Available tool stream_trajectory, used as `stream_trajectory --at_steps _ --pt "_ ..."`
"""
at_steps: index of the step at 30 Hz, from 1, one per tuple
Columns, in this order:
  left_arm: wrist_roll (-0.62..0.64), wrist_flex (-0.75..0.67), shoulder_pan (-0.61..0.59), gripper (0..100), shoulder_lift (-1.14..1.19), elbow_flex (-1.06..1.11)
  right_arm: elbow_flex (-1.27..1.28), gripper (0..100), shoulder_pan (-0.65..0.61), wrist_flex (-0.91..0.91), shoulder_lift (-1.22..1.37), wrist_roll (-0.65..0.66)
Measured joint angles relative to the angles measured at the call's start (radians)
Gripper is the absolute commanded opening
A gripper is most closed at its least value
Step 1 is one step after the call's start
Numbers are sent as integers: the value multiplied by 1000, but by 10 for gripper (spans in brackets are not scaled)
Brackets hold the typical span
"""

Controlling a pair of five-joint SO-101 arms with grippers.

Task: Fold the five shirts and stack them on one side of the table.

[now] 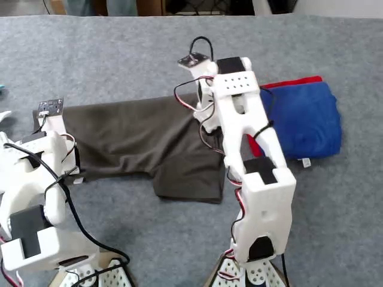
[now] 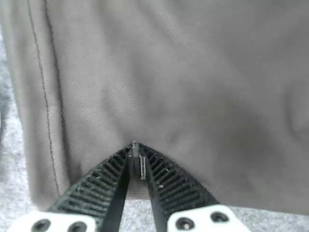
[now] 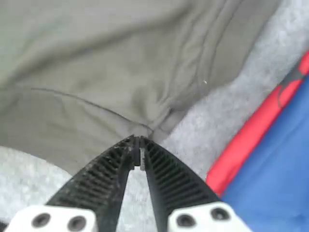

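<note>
At the left of the grey desk (image 1: 119, 48) our left claw (image 2: 136, 149) is closed tip to tip, pinching the cloth of the dark shirt (image 1: 137, 137) just inside a stitched hem; the shirt lies spread flat across the middle of the desk, with one flap hanging toward the arms' bases; at its right end our right claw (image 3: 138, 143) is likewise shut, but empty and held a little above the shirt; just beyond it, at the right side of the desk, a folded blue shirt (image 1: 308, 119) rests on a red shirt (image 1: 293, 81), whose edge peeps out beneath; we judge that this pair begins the stack and that folding the dark shirt is the step in hand; the next move, as we see it, calls for the right claw to move off to the right alone and open to take a grip, while the left claw stays put.
</note>
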Motion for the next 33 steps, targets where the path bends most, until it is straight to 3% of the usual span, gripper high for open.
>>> stream_trajectory --at_steps 7,18,25,33 --pt "0 0 0 29 0 0 71 15 11 -80 133 -31" --pt "0 0 0 29 0 0 51 15 121 -35 222 -35" --pt "0 0 0 29 0 0 -115 15 106 114 229 -34" --pt "0 0 0 29 0 0 -373 15 176 130 229 -34"
